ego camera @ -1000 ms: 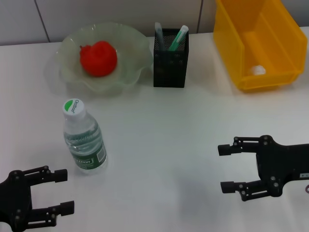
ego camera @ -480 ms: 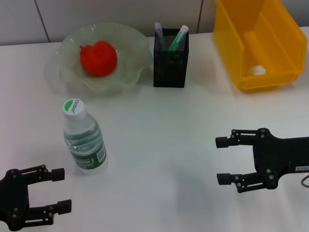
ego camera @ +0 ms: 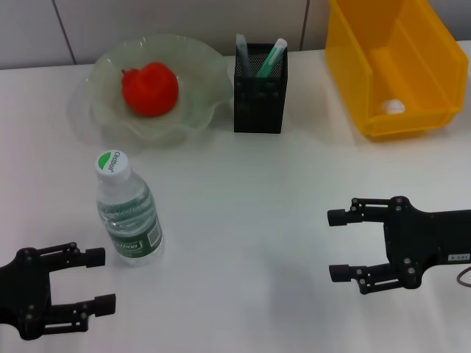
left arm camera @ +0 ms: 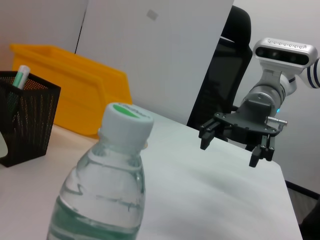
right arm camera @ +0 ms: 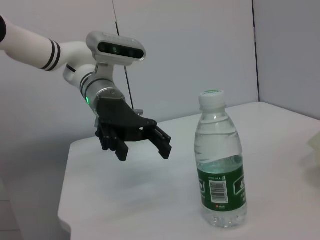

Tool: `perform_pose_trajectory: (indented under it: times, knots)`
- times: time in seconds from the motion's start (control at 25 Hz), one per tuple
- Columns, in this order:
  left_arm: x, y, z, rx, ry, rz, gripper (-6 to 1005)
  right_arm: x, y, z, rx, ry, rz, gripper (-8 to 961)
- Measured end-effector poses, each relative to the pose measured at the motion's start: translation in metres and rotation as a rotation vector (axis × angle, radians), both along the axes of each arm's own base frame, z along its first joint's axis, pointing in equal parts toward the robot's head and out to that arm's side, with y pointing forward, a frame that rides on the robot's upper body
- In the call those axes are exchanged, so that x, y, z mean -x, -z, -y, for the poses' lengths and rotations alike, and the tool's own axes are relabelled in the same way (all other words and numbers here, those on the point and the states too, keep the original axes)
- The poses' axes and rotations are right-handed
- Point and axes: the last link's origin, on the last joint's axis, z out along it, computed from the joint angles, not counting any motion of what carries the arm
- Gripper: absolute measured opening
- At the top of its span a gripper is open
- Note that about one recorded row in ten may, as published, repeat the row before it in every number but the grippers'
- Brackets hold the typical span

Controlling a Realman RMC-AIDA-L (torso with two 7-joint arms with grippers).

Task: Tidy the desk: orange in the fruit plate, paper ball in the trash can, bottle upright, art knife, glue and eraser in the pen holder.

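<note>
Clear bottle [ego camera: 126, 215] stands upright beside left hand [ego camera: 97, 279].

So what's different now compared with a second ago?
The right gripper slid a little toward the left and farther from the robot. The left gripper edged toward the bottle. Both stay open and empty. Bottle, orange and pen holder haven't moved.

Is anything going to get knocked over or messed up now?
Maybe the bottle. It stands upright, and the left end effector hangs open right beside its base, so a sideways nudge might tip it. The orange sits in the fruit plate and looks safe. The right end effector is open over bare table, far from the pen holder and trash can, so little risk there.
</note>
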Motion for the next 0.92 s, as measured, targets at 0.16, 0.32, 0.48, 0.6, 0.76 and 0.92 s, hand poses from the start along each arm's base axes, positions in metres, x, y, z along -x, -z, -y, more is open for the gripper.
perform_pose_trajectory:
  times: [0.16, 0.32, 0.48, 0.6, 0.76, 0.92]
  knots:
    - [-0.004, 0.002, -0.005, 0.001, 0.006, 0.003, 785, 0.000, 0.000, 0.000, 0.000, 0.001, 0.001, 809]
    - [-0.006, 0.004, -0.007, 0.012, 0.005, -0.004, 785, -0.001, 0.000, 0.000, 0.000, 0.001, 0.002, 810]
    - [-0.006, 0.004, -0.008, 0.008, 0.000, -0.003, 785, 0.000, 0.000, -0.001, -0.001, -0.002, 0.003, 810]
    - [-0.005, 0.004, -0.009, 0.005, -0.008, -0.006, 785, 0.001, 0.000, -0.001, 0.000, -0.004, 0.004, 810]
    - [-0.005, 0.005, -0.010, 0.002, -0.011, -0.009, 785, 0.001, 0.000, -0.003, -0.001, -0.007, 0.005, 810]
    - [-0.006, 0.005, -0.011, 0.000, -0.011, -0.009, 785, 0.001, 0.000, -0.003, -0.003, -0.006, 0.006, 810]
